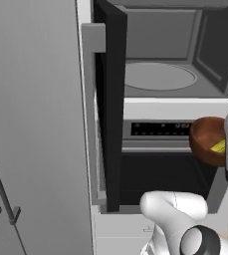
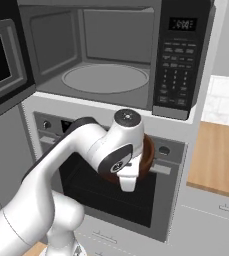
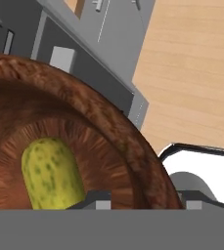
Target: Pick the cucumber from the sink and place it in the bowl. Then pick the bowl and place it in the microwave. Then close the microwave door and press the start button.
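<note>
Cucumber, a small yellow-green piece, lies inside the round reddish-brown wooden bowl, whose rim the hand clamps, mid-right. Next: lift into the microwave's grey cavity.

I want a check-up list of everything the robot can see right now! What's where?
Surface: wooden counter to the right of the oven, bare where seen.
Bowl: held up in front of the oven, below the microwave opening, tilted.
Cucumber: lying inside the bowl.
Microwave: cavity open, turntable bare.
Microwave door: swung wide open to the left.
Clutter: nothing seen.
Pincer: one finger inside the bowl's rim, one outside, gripping the wall.
Cables: nothing seen.
Surroundings: oven under the microwave, button panel on its right, grey cabinet with handles to the left.
</note>
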